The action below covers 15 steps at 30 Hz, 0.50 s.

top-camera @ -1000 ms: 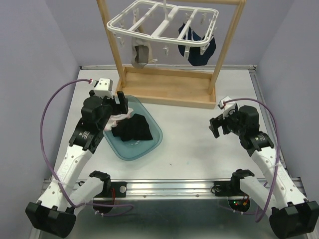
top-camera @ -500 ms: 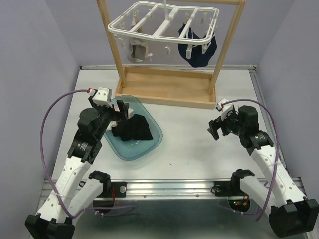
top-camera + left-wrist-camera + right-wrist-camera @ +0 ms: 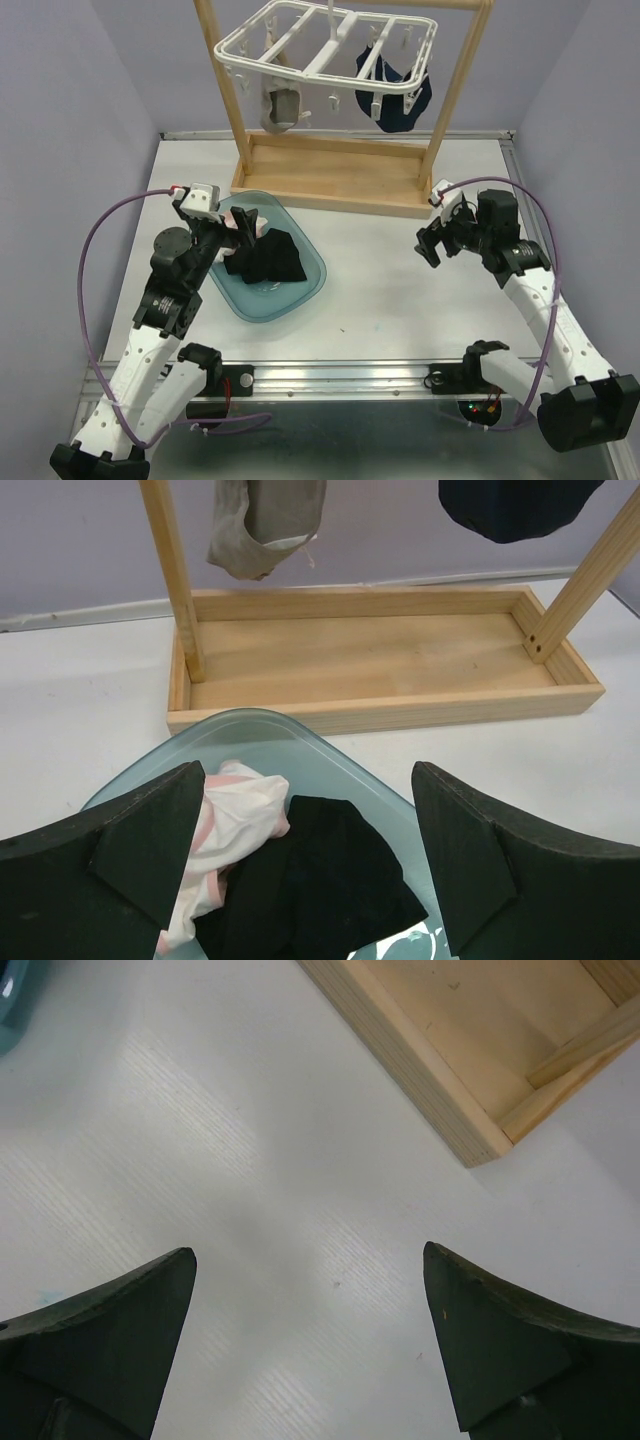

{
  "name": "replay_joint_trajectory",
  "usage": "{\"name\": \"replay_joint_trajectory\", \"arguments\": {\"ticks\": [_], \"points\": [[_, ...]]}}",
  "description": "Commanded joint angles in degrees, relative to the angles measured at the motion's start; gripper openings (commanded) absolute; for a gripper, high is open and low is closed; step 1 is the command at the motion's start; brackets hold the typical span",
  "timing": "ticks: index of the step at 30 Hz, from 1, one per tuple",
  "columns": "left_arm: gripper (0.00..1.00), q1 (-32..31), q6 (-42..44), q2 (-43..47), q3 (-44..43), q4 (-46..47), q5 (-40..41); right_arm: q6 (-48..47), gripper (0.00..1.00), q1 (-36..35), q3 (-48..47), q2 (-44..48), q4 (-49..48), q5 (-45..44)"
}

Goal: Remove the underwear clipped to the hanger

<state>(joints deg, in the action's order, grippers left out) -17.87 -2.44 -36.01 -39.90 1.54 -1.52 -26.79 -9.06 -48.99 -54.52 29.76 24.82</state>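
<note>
The white hanger hangs from the wooden stand. A beige-grey garment is clipped at its left and a navy garment at its right; both show in the left wrist view, the beige one and the navy one. A black garment and a pale pink-white one lie in the teal tray. My left gripper is open and empty above the tray's back left, over the garments. My right gripper is open and empty above bare table.
The wooden stand's base box sits at the back of the table, with upright posts at both ends. Its corner shows in the right wrist view. The table's metal edge runs along the front.
My left gripper has opened a little wider. My right gripper has risen slightly toward the back. The beige garment sways a little.
</note>
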Motion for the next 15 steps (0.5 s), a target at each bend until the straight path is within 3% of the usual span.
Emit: {"name": "replay_joint_trajectory", "arguments": {"ticks": [1, 15], "points": [[0.97, 0.38, 0.24, 0.68, 0.61, 3.47, -1.03, -1.51, 1.0, 0.27, -4.97, -2.34, -0.31, 3.57], [0.98, 0.38, 0.24, 1.2, 0.79, 3.56, -0.41, 0.76, 1.0, 0.27, -11.74, -9.99, -2.77, 4.54]]}}
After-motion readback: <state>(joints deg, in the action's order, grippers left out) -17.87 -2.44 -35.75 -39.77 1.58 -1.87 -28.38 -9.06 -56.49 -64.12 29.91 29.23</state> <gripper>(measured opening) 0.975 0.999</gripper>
